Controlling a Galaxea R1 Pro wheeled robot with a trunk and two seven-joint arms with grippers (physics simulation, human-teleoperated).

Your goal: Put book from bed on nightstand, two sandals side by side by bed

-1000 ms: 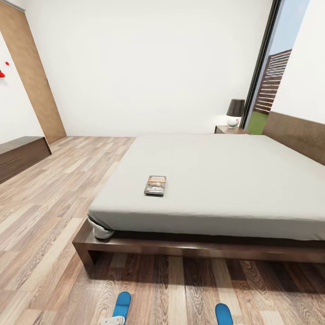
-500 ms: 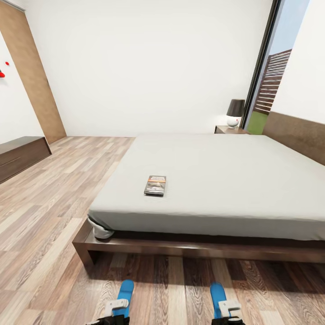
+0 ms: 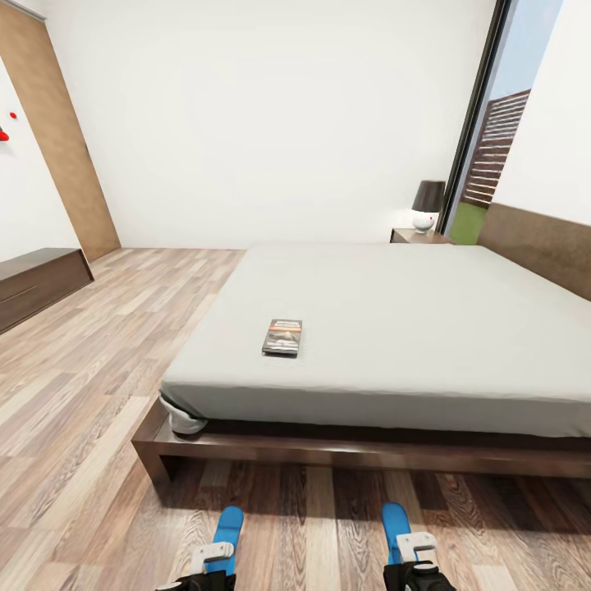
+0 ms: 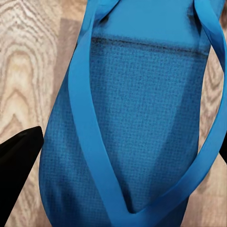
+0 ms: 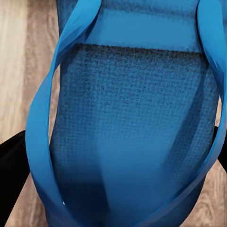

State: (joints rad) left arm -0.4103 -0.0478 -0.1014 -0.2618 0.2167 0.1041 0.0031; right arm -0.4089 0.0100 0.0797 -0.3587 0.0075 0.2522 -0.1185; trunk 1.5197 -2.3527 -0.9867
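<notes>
Left gripper [image 3: 215, 560] holds the left sandal [image 3: 225, 535] above the floor [image 3: 90, 427] beside the bed [image 3: 394, 328], fingers either side; right gripper [image 3: 414, 548] likewise holding the right sandal [image 3: 396, 523] | sandals well apart, both near the bed's frame | book [image 3: 282, 336] lies flat on the bed, near its floor-side edge

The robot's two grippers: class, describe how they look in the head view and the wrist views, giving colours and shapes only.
In the head view, the left gripper and right gripper each have pale grey-white, blocky angular finger pieces on a black, rounded wrist body. In the wrist views, the fingers appear as plain matte black wedges, without visible markings or cables.
</notes>
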